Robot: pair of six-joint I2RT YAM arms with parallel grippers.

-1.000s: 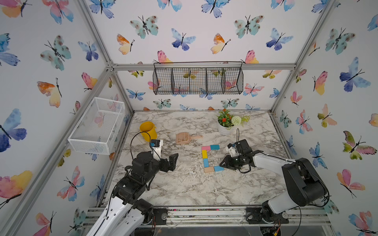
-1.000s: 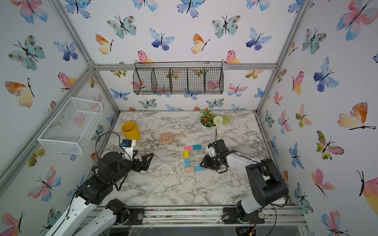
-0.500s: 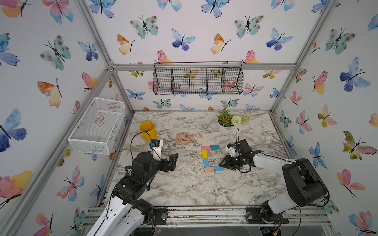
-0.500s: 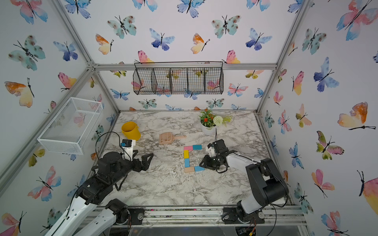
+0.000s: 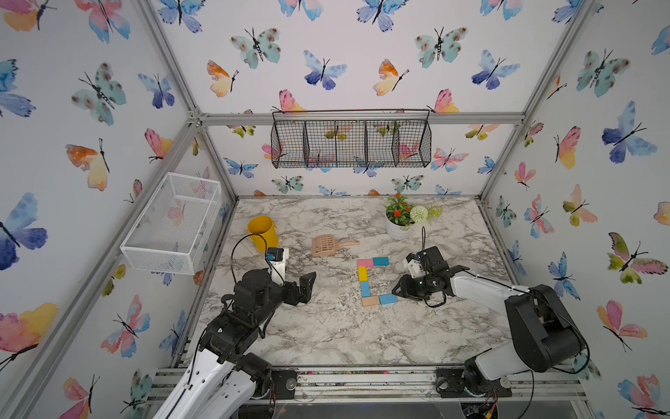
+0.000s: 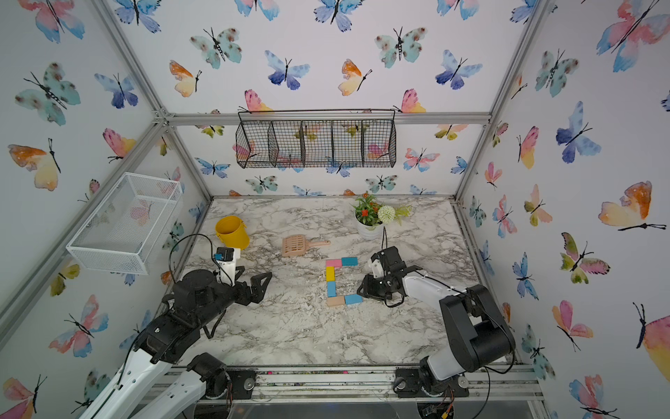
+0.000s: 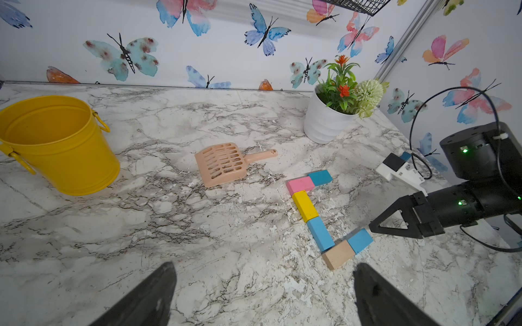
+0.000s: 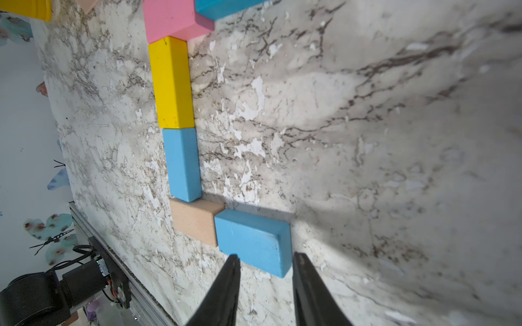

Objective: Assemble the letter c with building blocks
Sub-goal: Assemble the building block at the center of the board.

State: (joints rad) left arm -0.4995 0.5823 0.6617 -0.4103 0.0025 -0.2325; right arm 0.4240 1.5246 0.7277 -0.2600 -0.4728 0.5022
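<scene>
Showing the letter c [image 5: 362,274] all but finished on the tabletop [image 5: 326,326], six building blocks [image 5: 365,288] touching end to end. Opens toward the right pincer [image 5: 395,290]; runs its long spine front to back. Leaves, probably, only squaring the near light blue block [image 5: 388,299] (slightly skewed against the tan block [image 5: 370,301]). Grips nothing: right pincer narrowly parted at that block's end, left pincer [image 7: 264,266] wide, well apart.

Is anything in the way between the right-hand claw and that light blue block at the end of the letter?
Nothing visible does. The right gripper has its fingers apart right at the near edge of the end light blue block, with only bare marble table around them. The peach scoop lies well away.
</scene>
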